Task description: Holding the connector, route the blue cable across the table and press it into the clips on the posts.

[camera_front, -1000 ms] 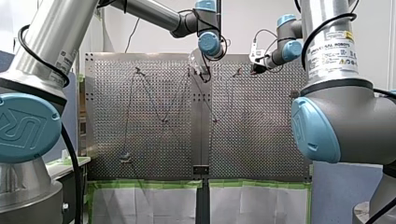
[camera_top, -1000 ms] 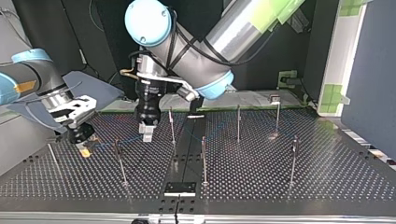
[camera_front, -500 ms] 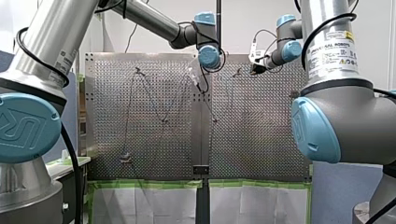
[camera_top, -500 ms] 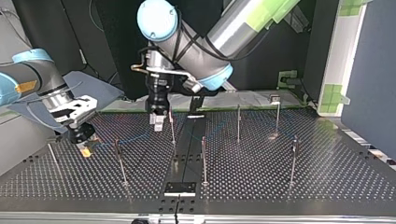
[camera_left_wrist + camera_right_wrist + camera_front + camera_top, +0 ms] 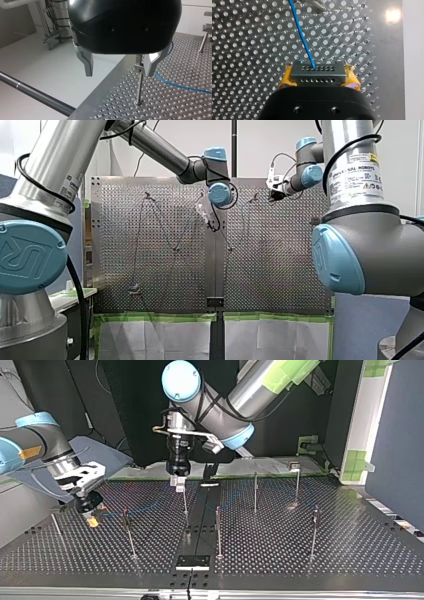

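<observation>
My right hand [image 5: 319, 80] (yellow pads) clamps the connector [image 5: 317, 72]; my left hand [image 5: 119, 72] has its 2 fingers [image 5: 87, 62] apart.

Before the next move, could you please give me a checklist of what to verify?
1. Right gripper shut on the connector: ok.
2. Blue cable leaves the connector without a kink: ok.
3. Left gripper open and empty: ok.
4. Post clear of the left gripper's fingers: cannot tell; it stands close beside one.
5. Blue cable seated in that post's clip: cannot tell.
</observation>
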`<state>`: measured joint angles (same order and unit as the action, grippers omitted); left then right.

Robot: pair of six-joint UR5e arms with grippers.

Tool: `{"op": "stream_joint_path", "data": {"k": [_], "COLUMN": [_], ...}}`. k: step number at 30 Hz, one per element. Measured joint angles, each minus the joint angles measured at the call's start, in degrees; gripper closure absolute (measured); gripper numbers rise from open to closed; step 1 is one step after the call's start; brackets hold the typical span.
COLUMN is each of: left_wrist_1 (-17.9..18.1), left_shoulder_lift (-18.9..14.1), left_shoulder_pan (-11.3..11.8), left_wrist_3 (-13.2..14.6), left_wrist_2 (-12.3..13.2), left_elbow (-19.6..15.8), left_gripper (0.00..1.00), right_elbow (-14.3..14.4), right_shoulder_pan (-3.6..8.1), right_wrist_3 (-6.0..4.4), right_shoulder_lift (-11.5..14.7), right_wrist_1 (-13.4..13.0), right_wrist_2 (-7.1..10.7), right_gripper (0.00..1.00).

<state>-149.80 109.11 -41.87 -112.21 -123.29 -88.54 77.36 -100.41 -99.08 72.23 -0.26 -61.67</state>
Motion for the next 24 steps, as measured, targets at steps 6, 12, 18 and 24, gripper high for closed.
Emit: {"op": "stream_joint_path", "data": {"k": [6,12,18,24], "left_wrist_1": [2.6,5.3,8.3,11.9], "left_shoulder_lift": [0.0,0.0,1.5,4.9], "left_shoulder_pan": [0.2,0.1,0.9,0.8], "left_wrist_3": [-0.8,-0.9,-1.1,-1.6], "left_wrist_2": [1.7,3.4,3.2,3.7], "left_elbow": [-2.6,-5.3,-8.3,-11.8], "left_gripper": [0.0,0.0,0.0,0.0], "right_elbow": [0.0,0.0,0.0,0.0], "right_shoulder_pan": [-0.04,-0.1,-0.16,-0.17], "right_wrist_3": [0.01,0.01,0.01,0.02], "right_shoulder_lift": [0.0,-0.1,-0.1,-0.1], "right_wrist_1": [0.0,0.0,0.0,0.0], "right_wrist_2": [-0.13,0.03,-0.05,-0.03], "right_gripper": [1.0,1.0,1.0,1.0]}}
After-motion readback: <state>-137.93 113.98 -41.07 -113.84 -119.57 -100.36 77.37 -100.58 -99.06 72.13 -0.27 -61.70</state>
